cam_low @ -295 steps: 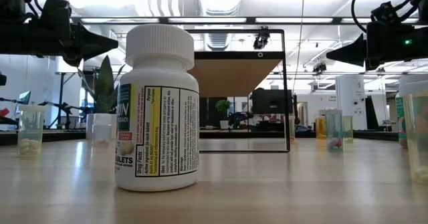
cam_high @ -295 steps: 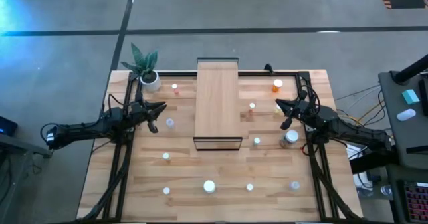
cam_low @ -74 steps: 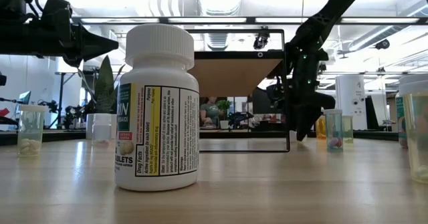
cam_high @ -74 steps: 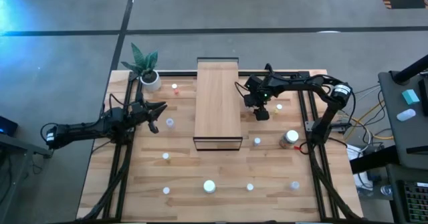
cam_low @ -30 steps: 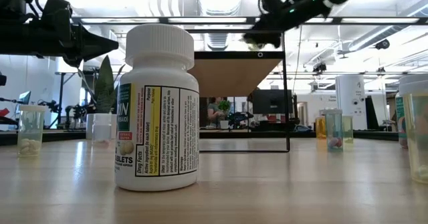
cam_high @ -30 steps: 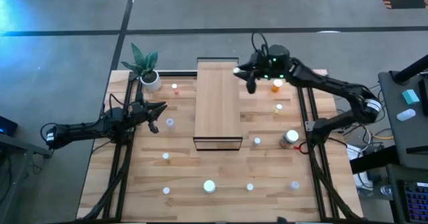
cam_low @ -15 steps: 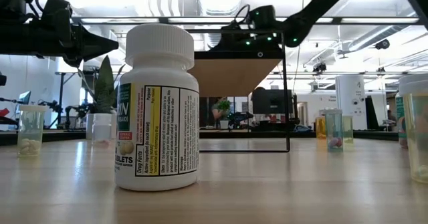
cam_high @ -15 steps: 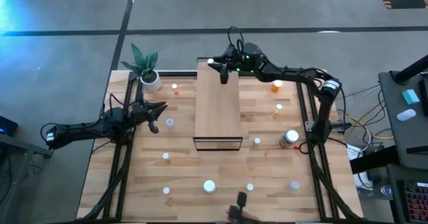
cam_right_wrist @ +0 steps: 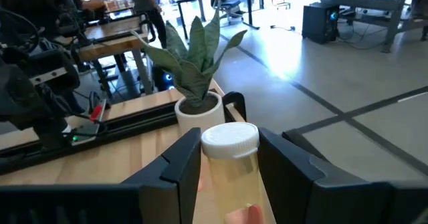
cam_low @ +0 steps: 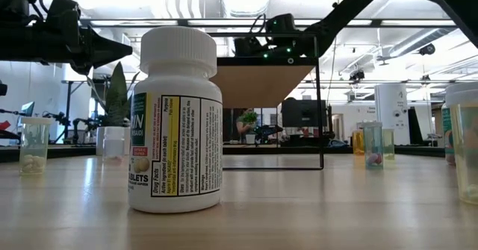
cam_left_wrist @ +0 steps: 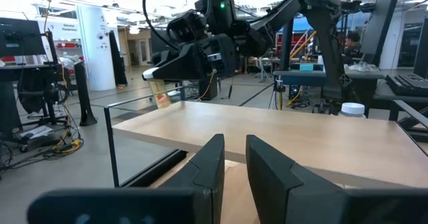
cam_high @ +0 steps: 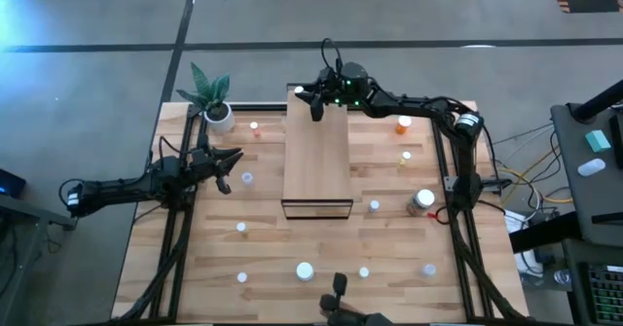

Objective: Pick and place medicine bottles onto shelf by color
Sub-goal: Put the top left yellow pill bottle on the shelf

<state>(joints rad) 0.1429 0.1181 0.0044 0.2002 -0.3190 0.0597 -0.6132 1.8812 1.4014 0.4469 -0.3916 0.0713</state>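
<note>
bottle (cam_right_wrist: 229, 158) between right fingers (cam_right_wrist: 179, 165), now over shelf (cam_high: 315, 151)

Eleven medicine bottles (cam_high: 305, 271) stand on the counter (cam_high: 195, 268), one more bottle (cam_right_wrist: 230, 154) is in the right hand (cam_high: 304, 94), plus one shelf (cam_high: 316, 161) and one potted plant (cam_high: 212, 97).

1. I see the right end effector (cam_high: 310, 98) over the far end of the shelf (cam_high: 316, 156).
2. Left end effector (cam_high: 230, 163) hangs left of it.
3. Bottles dot the bench (cam_high: 204, 268).
</note>
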